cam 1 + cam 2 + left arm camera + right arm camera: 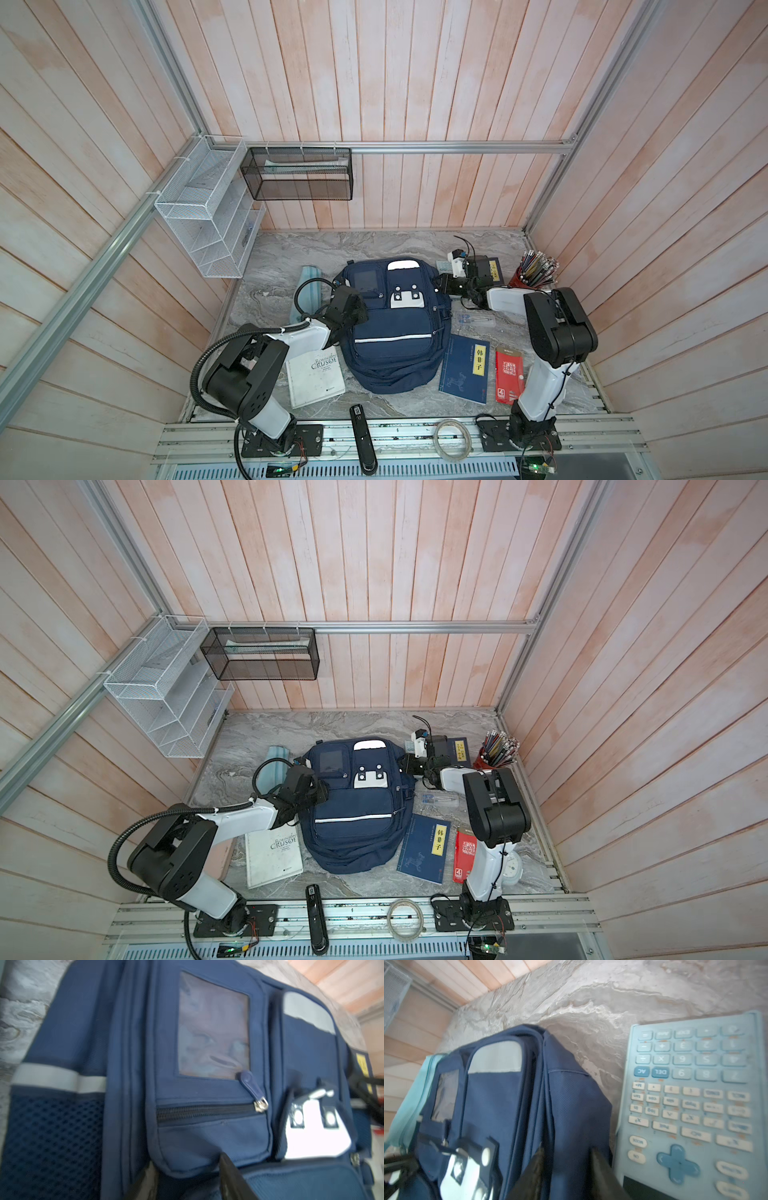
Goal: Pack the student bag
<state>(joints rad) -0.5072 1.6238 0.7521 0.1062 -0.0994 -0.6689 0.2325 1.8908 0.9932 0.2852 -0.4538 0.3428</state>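
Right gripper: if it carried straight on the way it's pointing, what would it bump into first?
Most likely the student bag: navy fabric of its side fills the gap ahead of the right gripper. The blue calculator lies beside that line.

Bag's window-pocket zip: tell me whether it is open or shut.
Shut. In the left wrist view the zip lies meshed across the pocket of the bag, its slider parked at one end, no gap showing.

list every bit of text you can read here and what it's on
"ROBINSON CRUSOE": white book cover.
"韩非子": yellow label on the nearer navy book.
"4": red booklet; its other print is too small.
"AC", "DEL", digits: calculator keys, seen upside down.
Farther navy book label: too small to read.
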